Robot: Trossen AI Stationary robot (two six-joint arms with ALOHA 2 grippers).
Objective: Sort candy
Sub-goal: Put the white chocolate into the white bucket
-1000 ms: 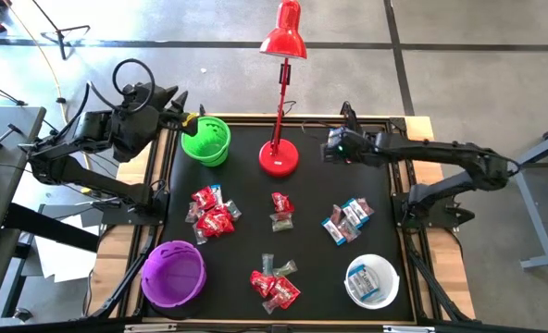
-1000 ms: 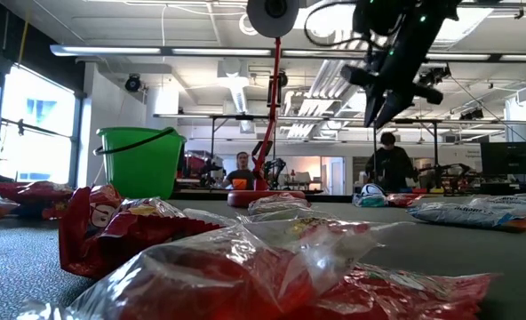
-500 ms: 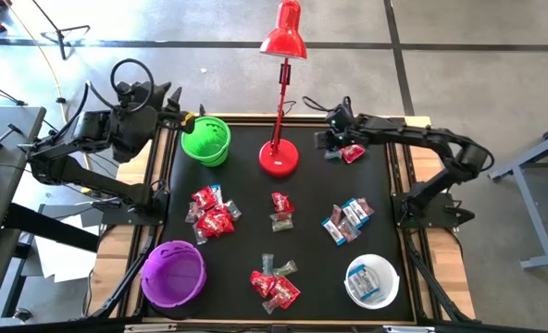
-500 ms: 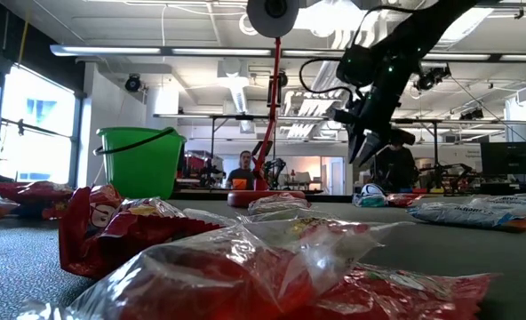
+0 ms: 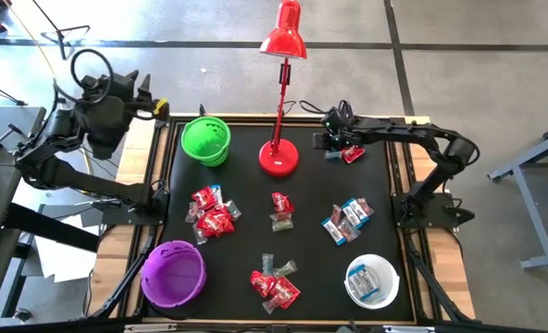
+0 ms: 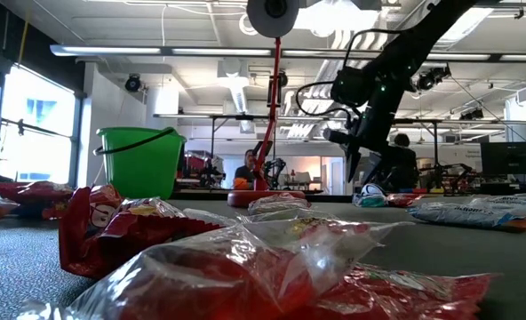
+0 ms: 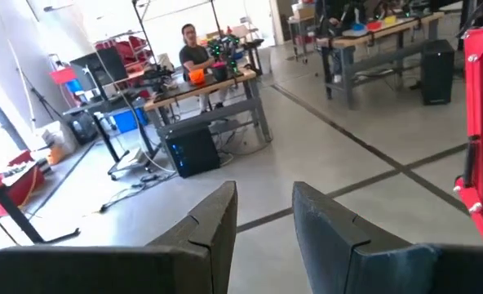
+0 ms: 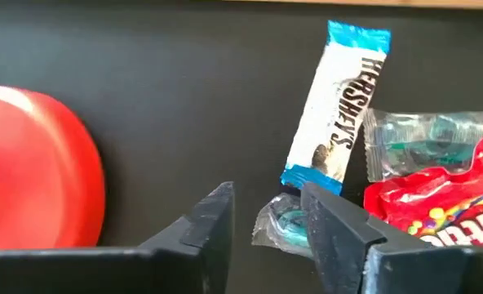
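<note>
Candy lies in small heaps on the black mat: red ones (image 5: 211,213), a mixed pair (image 5: 280,212), blue-and-white ones (image 5: 347,220), and a mixed heap (image 5: 275,283). My right gripper (image 5: 334,141) stands open low over a far-right heap beside the lamp base. That heap holds a blue-and-white bar (image 8: 338,110), a red pack (image 8: 445,208), a clear wrapper (image 8: 421,143) and a small clear greenish candy (image 8: 281,222) at my fingertips. My left gripper (image 5: 154,104) is open and holds nothing, raised off the table's far left corner, beyond the green bowl (image 5: 205,140). My right gripper comes at the small clear greenish candy (image 8: 276,229) slanting down from above, one finger on each side of its edge. The candy lies flat on the mat. I cannot tell whether a finger touches it.
The red lamp's base (image 5: 280,157) stands close to my right gripper, on its left. The purple bowl (image 5: 173,275) stands at the near left. The white bowl (image 5: 372,280) at the near right holds blue-and-white candy. People and benches show in the room beyond.
My right gripper has come down toward the mat at the far-right heap, tipping more steeply downward. My left arm has drawn back from the green bowl toward the table's left edge.
</note>
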